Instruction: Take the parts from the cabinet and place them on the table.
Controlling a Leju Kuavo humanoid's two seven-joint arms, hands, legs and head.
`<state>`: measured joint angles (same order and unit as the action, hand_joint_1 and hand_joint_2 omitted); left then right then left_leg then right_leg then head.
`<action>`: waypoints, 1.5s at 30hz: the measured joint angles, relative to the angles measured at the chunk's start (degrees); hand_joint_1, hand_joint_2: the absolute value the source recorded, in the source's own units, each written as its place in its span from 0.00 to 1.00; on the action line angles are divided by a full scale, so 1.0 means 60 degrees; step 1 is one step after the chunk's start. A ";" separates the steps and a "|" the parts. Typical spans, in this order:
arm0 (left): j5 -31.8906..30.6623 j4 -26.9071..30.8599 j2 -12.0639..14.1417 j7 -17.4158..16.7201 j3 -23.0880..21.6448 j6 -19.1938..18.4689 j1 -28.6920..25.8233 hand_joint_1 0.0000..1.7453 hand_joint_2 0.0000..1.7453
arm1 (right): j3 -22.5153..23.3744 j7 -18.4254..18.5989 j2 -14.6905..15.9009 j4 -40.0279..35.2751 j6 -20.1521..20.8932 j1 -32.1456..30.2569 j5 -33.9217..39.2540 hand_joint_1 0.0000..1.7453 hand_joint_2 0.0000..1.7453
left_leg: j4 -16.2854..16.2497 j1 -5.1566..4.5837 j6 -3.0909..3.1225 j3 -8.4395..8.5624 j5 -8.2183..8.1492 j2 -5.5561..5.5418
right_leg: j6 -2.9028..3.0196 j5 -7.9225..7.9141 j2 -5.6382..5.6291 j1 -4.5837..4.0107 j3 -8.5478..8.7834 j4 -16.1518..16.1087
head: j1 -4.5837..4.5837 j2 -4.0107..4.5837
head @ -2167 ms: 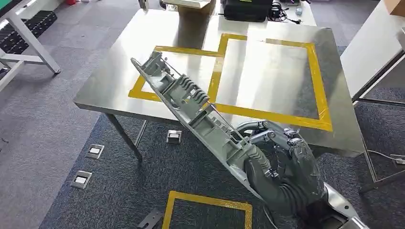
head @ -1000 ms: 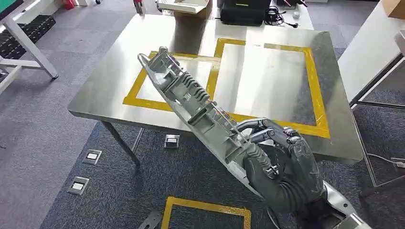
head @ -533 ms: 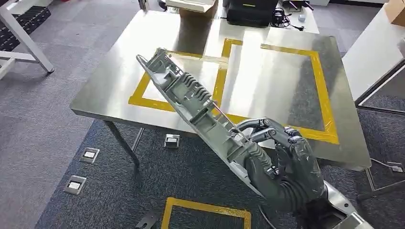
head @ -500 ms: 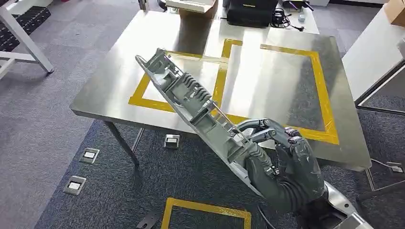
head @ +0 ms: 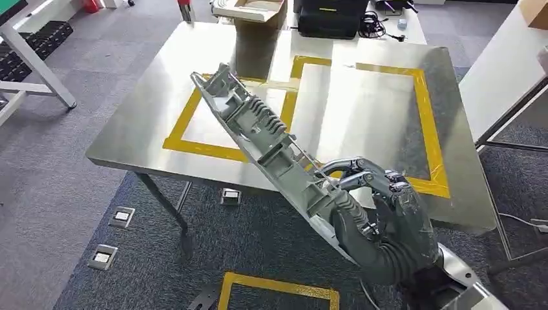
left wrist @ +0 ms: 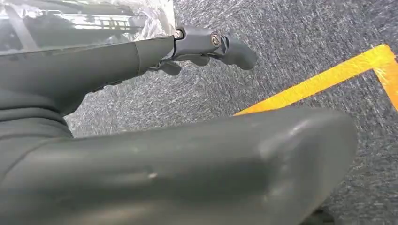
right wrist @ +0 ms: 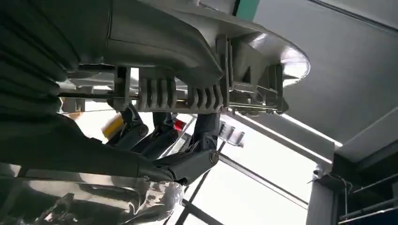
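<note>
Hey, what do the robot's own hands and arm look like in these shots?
The right hand is dark grey with a ribbed cover, metal-linked fingers and crinkled clear film on its back; its arm is silver. The left hand shows a thick grey thumb and darker fingers.

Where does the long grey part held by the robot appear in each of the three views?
Head view: the long grey part runs diagonally from the upper left of centre down to the right hand, which grips its lower end, above the steel table.
Left wrist view: not in it.
Right wrist view: the part spans the upper half, ribbed side showing.
Shared landmark: the right hand gripping the part.
</note>
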<state>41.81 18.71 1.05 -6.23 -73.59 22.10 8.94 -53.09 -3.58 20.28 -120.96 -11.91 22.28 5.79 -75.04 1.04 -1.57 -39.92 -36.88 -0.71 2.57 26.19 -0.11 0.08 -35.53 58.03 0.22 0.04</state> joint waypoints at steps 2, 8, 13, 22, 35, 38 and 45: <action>-0.0004 0.0000 0.0000 0.0000 0.0000 0.0004 -0.0002 0.00 1.00 | -0.0004 0.0000 0.0000 0.0000 0.0004 -0.0004 0.0000 1.00 1.00 | 0.0155 0.0010 -0.0040 -0.0051 0.0458 0.0003 | -0.0019 0.0063 -0.0038 0.0006 0.0061 0.0035 | 0.0018 0.0000; -0.0015 0.0000 0.0022 -0.0007 0.0000 0.0000 0.0037 0.00 1.00 | 0.0004 0.0000 0.0004 -0.0004 0.0011 0.0002 0.0000 1.00 1.00 | 0.2490 -0.0040 0.0192 0.0919 0.1426 -0.0003 | -0.0278 0.0228 -0.0067 -0.0026 0.0067 0.0208 | 0.0073 0.0000; -0.0029 0.0000 0.0025 -0.0004 0.0004 0.0004 0.0053 0.00 1.00 | 0.0015 -0.0004 0.0004 -0.0007 0.0011 0.0010 0.0004 1.00 1.00 | 0.2606 0.0033 0.0430 0.0981 0.1468 -0.0007 | -0.0538 0.0878 -0.0036 0.0037 -0.0495 0.1372 | -0.0040 0.0000; -0.0062 0.0000 0.0007 -0.0004 0.0018 0.0007 0.0065 0.00 1.00 | 0.0015 0.0004 0.0004 0.0011 0.0015 0.0069 0.0022 1.00 1.00 | 0.2577 -0.0044 0.0325 0.1112 0.1282 -0.0043 | -0.0340 -0.0085 -0.0031 -0.0033 -0.0255 0.0240 | -0.0106 0.0000; -0.0135 0.0000 0.0055 -0.0025 0.0171 0.0007 0.0027 0.00 1.00 | 0.0000 0.0091 0.0004 0.0076 0.0018 0.0123 0.0069 1.00 1.00 | 0.1973 0.0009 -0.0022 0.0630 0.1717 0.0014 | -0.0135 0.0256 -0.0058 0.0042 0.0264 0.0117 | 0.0087 0.0000; -0.0127 0.0000 0.0051 -0.0004 0.0178 -0.0018 0.0040 0.00 1.00 | 0.0011 0.0084 0.0007 0.0073 0.0011 0.0145 0.0088 1.00 1.00 | 0.2467 -0.0055 0.0180 0.0902 0.1441 0.0000 | -0.0303 0.0312 -0.0062 -0.0012 0.0149 0.0232 | 0.0099 0.0000; -0.0160 0.0000 0.0084 0.0004 0.0186 -0.0106 0.0065 0.00 1.00 | 0.0011 0.0091 0.0007 0.0073 0.0018 0.0144 0.0087 1.00 1.00 | 0.2555 0.0015 0.0455 0.0928 0.1442 -0.0003 | -0.0580 0.1359 -0.0035 0.0053 -0.1033 0.2470 | -0.0051 0.0000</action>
<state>40.85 18.71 1.55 -6.21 -72.48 21.46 9.33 -53.02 -3.04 20.33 -120.52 -11.80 23.15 6.32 -59.70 1.13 1.16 -34.36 -28.23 -0.72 -0.91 34.34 -0.32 0.40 -41.73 72.85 -0.09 0.04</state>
